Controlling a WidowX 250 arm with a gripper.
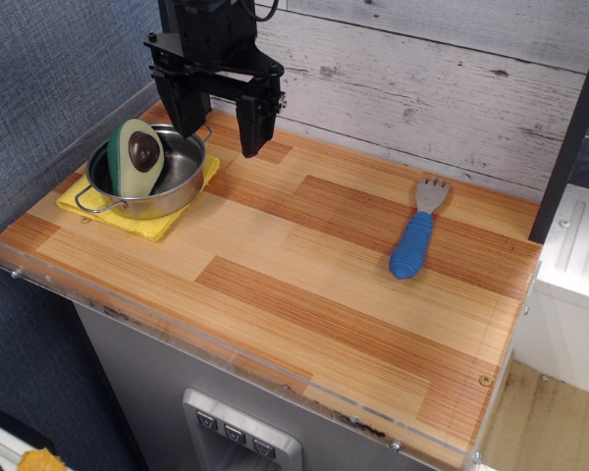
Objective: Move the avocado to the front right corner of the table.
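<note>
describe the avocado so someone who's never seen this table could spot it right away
Start at the striped wooden table and go to its left end, where a small steel pot sits on a yellow cloth. The avocado stands propped inside that pot: dark green skin, pale flesh, brown pit.

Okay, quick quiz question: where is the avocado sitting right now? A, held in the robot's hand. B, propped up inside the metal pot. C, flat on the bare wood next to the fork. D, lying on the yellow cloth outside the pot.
B: the avocado leans upright inside the metal pot, which rests on the yellow cloth; the hand hangs open and empty above, and the fork lies far away.
</note>
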